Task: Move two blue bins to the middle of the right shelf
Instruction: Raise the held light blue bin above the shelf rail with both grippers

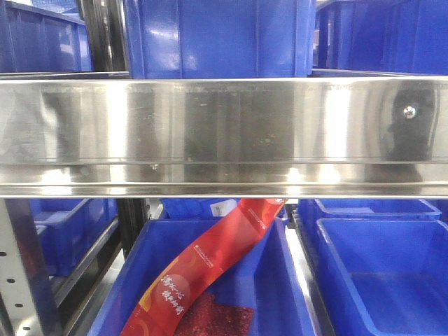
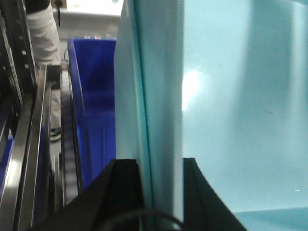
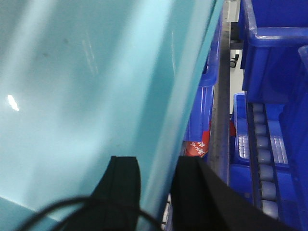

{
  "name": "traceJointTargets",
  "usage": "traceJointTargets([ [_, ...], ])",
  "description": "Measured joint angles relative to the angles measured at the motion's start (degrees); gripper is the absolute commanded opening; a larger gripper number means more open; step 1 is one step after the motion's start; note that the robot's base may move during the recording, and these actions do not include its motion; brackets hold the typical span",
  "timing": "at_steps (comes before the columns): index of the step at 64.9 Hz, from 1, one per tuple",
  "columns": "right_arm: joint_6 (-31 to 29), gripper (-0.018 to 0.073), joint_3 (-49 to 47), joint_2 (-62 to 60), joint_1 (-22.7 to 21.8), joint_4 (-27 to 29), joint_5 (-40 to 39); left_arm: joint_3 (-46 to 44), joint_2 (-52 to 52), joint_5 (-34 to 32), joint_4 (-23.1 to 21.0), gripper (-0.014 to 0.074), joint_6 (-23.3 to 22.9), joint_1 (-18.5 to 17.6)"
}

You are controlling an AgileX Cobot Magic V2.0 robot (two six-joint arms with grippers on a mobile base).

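The left gripper is clamping one side wall of the pale blue bin; the right gripper is clamping the opposite wall, beside shelves of dark blue bins.

pale bin cropped — extent unseen; red banner half-hidden

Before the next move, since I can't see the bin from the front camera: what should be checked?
1. Left gripper fingers straddle the pale blue bin wall: ok.
2. Right gripper straddles the bin wall: ok.
3. Firmness of either grip: cannot tell.
4. Second pale bin in view: not ok, none visible.
5. Steel shelf rail clearance from the bin: cannot tell.
6. Dark blue bin beside the load: apart, ok.
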Motion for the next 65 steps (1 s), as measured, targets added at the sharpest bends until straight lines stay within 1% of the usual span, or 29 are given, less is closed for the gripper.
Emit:
traceJointTargets([
  [6,-0.1,-0.0154,0.0,0.5,0.0,0.0,2.1,0.0,0.0,4.7,0.1,-0.0111,-0.1,0.0],
  [15,-1.2,-0.0154,-0.1,3.3,0.0,0.9,7.4,0.0,1.3,12.5,1.5,-0.0111,-0.5,0.1],
  [26,-2.7,-0.0154,-0.1,7.6,0.1,1.8,11.8,2.1,3.4,18.1,3.1,-0.0111,-0.9,0.4],
  [33,-3.1,-0.0154,-0.1,9.8,0.1,2.0,12.7,4.3,4.2,20.6,4.1,-0.0111,-1.1,0.4],
  [50,-4.1,-0.0154,-0.1,13.2,0.1,2.1,13.0,11.2,4.5,21.2,4.7,-0.0111,-2.1,0.4],
  [59,-4.1,-0.0154,-0.1,14.7,0.1,2.0,12.3,14.2,4.6,18.0,4.9,-0.011,-1.6,0.4],
  [65,-4.2,-0.0154,-0.2,15.0,0.1,1.9,12.3,15.1,4.7,17.3,4.9,-0.0067,-1.5,0.4],
])
